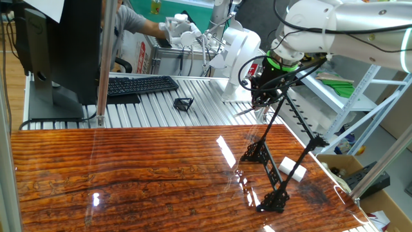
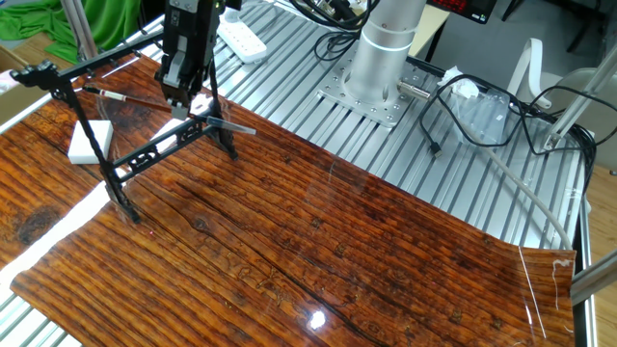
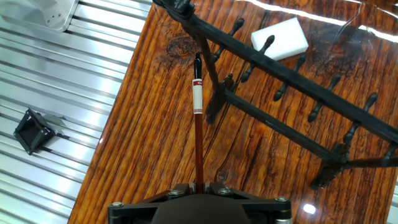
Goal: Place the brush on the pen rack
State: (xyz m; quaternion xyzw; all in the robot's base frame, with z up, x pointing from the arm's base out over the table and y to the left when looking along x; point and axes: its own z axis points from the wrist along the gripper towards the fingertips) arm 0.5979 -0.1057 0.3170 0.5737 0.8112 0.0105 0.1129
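My gripper (image 3: 199, 185) is shut on the lower end of the brush (image 3: 198, 134), a thin dark stick with a pale red-ringed band and a black tip. It points straight away from the fingers. In the hand view its tip lies against one end of the pen rack (image 3: 323, 96), a long black frame with rows of pegs; I cannot tell whether they touch. In the other fixed view the gripper (image 2: 181, 96) hangs over the rack (image 2: 154, 152), and the brush (image 2: 125, 96) reaches left across it. The gripper (image 1: 262, 100) stands above the rack (image 1: 273, 196).
A white block (image 3: 280, 38) lies on the wooden top just beyond the rack. A small black wire frame (image 3: 34, 130) sits on the ribbed metal surface to the left. A keyboard (image 1: 138, 84) and the arm's base (image 2: 371, 87) stand on opposite sides of the wooden top.
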